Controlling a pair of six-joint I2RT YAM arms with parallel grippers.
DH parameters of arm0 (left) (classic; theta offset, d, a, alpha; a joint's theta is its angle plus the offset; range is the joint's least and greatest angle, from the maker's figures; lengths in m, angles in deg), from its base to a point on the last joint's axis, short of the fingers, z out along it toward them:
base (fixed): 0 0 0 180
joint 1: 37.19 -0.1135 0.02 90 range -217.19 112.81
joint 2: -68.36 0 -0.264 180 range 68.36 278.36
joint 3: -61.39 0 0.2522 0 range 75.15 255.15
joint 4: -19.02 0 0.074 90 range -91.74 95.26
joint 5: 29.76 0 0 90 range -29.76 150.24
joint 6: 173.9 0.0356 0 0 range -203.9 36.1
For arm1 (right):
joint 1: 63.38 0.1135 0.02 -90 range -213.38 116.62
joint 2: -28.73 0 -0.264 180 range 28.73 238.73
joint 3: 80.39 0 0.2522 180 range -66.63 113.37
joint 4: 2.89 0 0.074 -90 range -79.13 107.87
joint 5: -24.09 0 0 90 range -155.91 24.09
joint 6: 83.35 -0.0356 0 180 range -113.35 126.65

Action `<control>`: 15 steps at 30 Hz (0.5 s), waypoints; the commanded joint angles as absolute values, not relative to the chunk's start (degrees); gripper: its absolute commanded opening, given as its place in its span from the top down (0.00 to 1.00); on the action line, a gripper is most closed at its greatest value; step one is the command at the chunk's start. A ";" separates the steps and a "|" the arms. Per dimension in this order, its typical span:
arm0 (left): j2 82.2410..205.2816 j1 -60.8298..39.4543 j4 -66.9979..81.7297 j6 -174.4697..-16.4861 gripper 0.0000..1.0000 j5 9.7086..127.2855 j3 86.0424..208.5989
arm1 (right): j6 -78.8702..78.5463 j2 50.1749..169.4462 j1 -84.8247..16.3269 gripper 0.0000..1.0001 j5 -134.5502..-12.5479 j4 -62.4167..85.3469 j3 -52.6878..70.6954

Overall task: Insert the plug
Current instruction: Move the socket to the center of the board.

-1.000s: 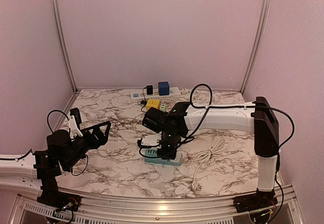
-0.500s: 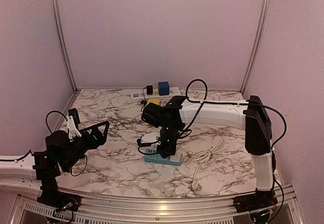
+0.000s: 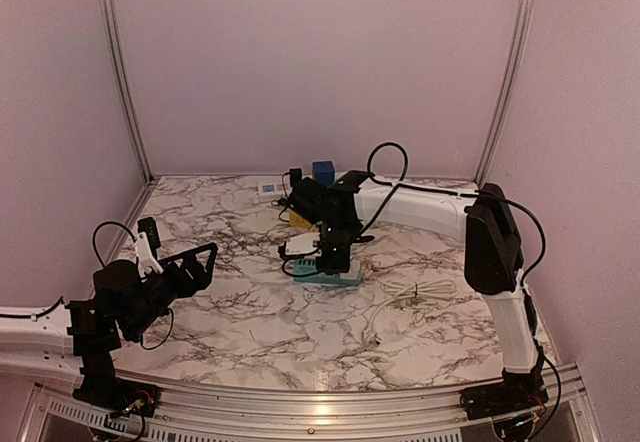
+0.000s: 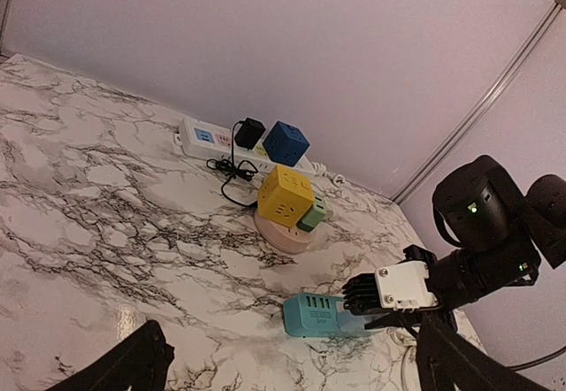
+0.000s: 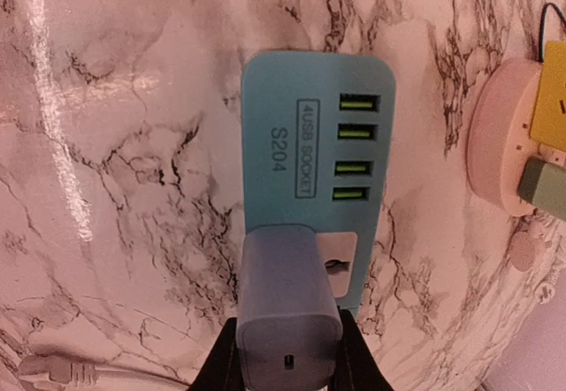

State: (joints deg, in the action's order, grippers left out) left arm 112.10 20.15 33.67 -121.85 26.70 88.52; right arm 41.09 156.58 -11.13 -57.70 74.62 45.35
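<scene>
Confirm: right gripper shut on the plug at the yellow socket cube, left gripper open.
Not right. The right wrist view shows the right gripper shut on the plug at the blue USB power strip, not the cube; the left gripper is open.

I see a glossy marble-look tabletop (image 5: 115, 187), glare upper left, and a smooth matt plastic socket block (image 5: 281, 99) and plug (image 5: 285, 285).

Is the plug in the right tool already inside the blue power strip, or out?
Cannot tell for sure. The plug, clamped in the right tool, sits over the power strip, but its pins are hidden.
</scene>
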 commanded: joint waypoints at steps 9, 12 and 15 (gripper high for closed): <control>110.51 19.50 33.63 -121.25 0.01 26.22 88.25 | 55.68 161.90 -12.64 1.00 -47.54 62.79 43.58; 110.36 19.41 33.48 -121.08 0.01 26.13 88.25 | 55.20 162.14 -12.58 0.98 -46.96 63.07 43.78; 110.98 19.33 33.99 -121.08 0.01 26.35 88.46 | 54.61 161.61 -12.62 0.89 -46.28 63.16 43.40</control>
